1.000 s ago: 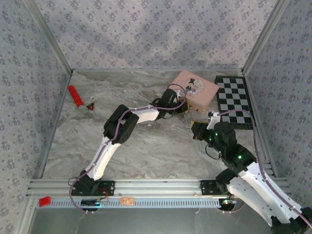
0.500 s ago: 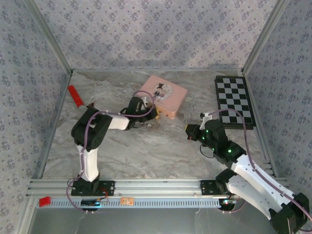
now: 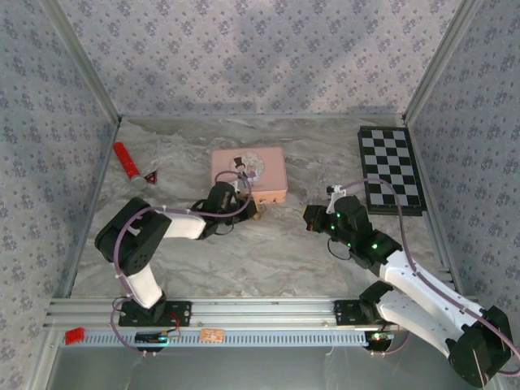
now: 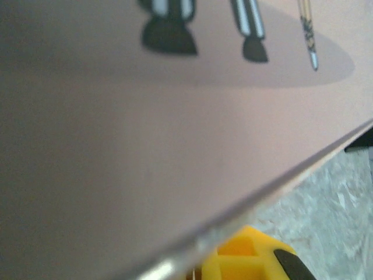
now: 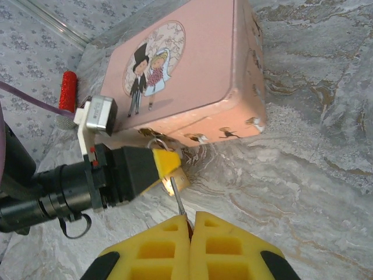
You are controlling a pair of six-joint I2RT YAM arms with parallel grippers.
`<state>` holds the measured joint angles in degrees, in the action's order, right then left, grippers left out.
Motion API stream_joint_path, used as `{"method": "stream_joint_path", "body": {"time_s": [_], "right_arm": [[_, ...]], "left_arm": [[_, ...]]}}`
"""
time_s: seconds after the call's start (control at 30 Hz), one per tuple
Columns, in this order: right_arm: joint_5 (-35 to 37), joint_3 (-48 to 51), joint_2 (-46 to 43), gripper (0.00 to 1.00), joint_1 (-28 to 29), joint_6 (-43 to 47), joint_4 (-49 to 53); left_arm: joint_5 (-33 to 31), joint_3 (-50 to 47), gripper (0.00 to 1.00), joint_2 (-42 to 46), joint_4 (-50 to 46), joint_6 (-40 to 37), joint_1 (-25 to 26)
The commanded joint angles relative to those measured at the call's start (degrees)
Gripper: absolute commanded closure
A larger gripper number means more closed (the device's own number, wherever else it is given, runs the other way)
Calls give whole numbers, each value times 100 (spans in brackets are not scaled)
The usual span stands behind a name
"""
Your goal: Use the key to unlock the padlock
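From above, the pink tin (image 3: pixel 248 169) lies flat on the worktop (image 3: pixel 268 252), in its far half and a little left of the middle. The left fingers (image 3: pixel 246 209) are against the middle of the tin's near side. The right fingers (image 3: pixel 312 217) are apart from them, toward the right edge and pointing at them. A red cylinder (image 3: pixel 124 160) lies by the far left edge and a checkerboard (image 3: pixel 390 168) in the far right corner. From this height the lock and key are too small to make out.

The right wrist view shows them. The padlock (image 5: pixel 179 182) is a small brass body hanging by a thin shackle at the tin's near wall, beside the metal clasp (image 5: pixel 195 139). The left fingers' yellow tip is closed on it, and only the lower part of the brass shows. The right fingers are pressed together on the key (image 5: pixel 178 203), whose thin shaft rises out of the seam between them. Its tip only overlaps the padlock in this view, just below the left fingertip. It is still well short of the keyhole.

The left wrist view looks closely along the tin's lid and its printed figures' feet. One yellow finger shows beneath the lid's edge, with marbled worktop at the lower right. The padlock is hidden there.
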<state>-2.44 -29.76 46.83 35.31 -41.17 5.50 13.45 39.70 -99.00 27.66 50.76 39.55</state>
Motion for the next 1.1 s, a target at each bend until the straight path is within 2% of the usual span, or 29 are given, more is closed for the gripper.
{"method": "stream_joint_path", "body": {"time_s": [0.0, 0.2, 0.33, 0.5, 0.63, 0.73, 0.87, 1.07], "right_arm": [[-57, -96, -23, 100, 35, -11, -18], [-51, -111, 2, 100, 37, -20, -11], [-7, -75, -2, 100, 37, -60, -13], [64, -118, 36, 100, 36, -59, 48], [83, -153, 72, 100, 32, -65, 41], [69, -122, 91, 100, 37, -83, -2], [55, -83, 133, 100, 31, -113, -74], [32, -74, 64, 100, 30, -120, -57]], "left_arm": [[17, 77, 91, -190, -246, 284, 231], [65, 324, 88, -658, -153, 353, 664], [-163, -9, 84, -724, 280, 408, 685], [-376, -65, 77, -659, 106, 285, 707], [-723, -202, 72, -516, 2, 314, 709], [-1239, -447, 66, -364, -3, 448, 766], [-1410, -866, 51, -429, 1136, 585, 778], [-899, -753, 47, -1051, 2400, 601, 832]]}}
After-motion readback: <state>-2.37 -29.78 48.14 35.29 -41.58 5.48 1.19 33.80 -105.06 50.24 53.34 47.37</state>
